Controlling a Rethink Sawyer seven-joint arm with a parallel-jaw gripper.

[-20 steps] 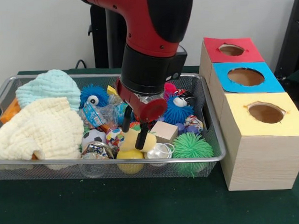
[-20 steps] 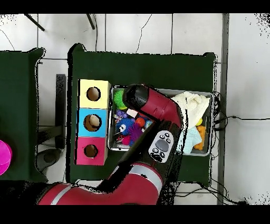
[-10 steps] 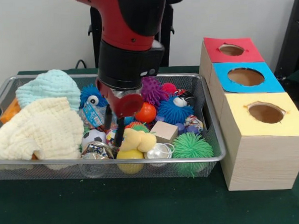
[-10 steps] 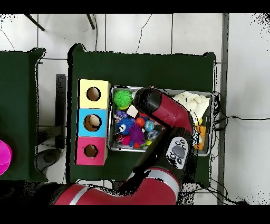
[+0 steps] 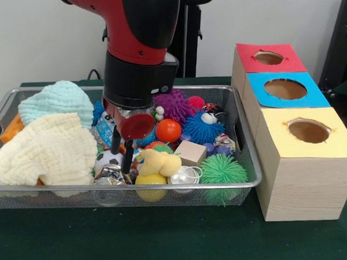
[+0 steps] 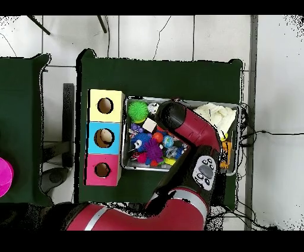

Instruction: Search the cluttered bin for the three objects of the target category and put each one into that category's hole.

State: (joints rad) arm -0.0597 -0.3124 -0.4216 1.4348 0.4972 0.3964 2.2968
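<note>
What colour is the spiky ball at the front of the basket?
Green; the spiky ball shows best in the front view.

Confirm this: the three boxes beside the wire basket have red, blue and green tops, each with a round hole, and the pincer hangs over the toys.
One slip: no box top is green. The front view shows a red top, a blue top and a yellow top, each with a round hole, beside the wire basket. The pincer does hang over the toys.

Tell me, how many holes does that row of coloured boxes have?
3: one in the red box farthest back, one in the blue box in the middle, one in the yellow box nearest the camera.
</note>
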